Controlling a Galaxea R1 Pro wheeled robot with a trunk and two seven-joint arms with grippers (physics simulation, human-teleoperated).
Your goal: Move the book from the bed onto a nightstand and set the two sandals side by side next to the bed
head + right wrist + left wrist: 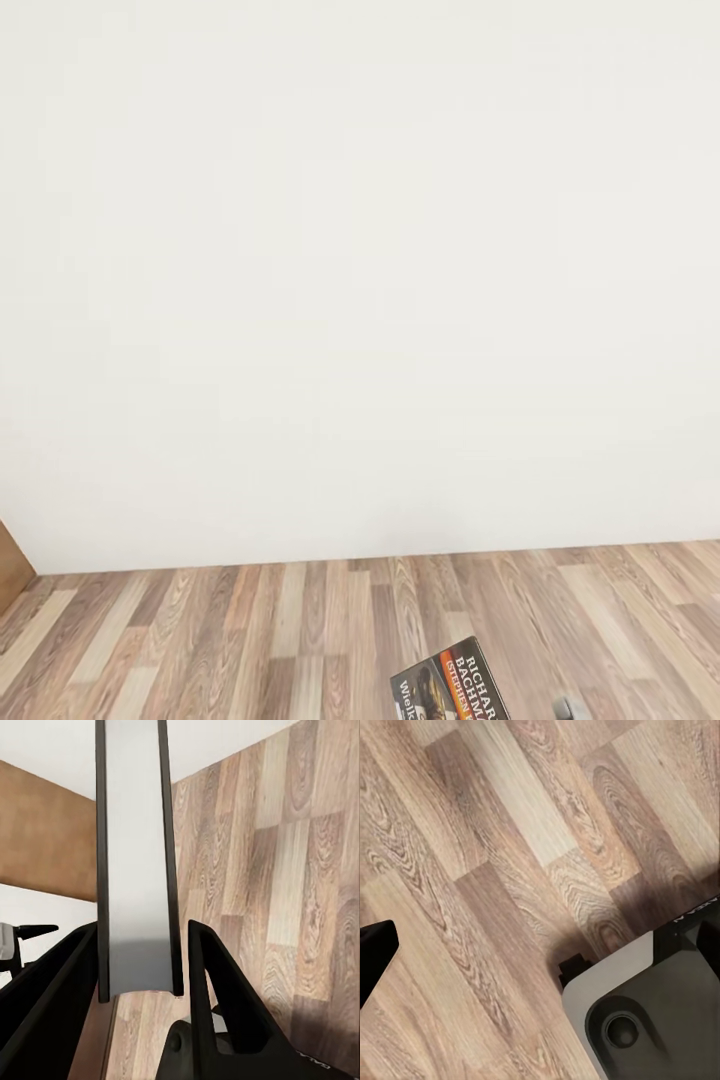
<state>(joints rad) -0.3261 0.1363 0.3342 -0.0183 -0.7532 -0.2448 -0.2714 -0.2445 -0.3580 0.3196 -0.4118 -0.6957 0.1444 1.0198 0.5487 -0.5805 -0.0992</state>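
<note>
The book (450,685), a dark paperback with an orange-red picture and white "Richard Bachman" lettering, pokes up at the bottom edge of the head view, held above the wood floor. In the right wrist view its thin edge (135,855) stands between the two black fingers of my right gripper (142,931), which is shut on it. In the left wrist view one dark fingertip (373,952) hangs over the floor, and the other shows at the right edge, over my grey base. The bed, nightstand and sandals are out of view.
A plain white wall (360,280) stands straight ahead, meeting the wood-plank floor (250,640). A brown wooden edge (10,565) shows at far left, and a brown panel (45,840) appears beyond the book. My own grey base (652,1020) sits beside the left arm.
</note>
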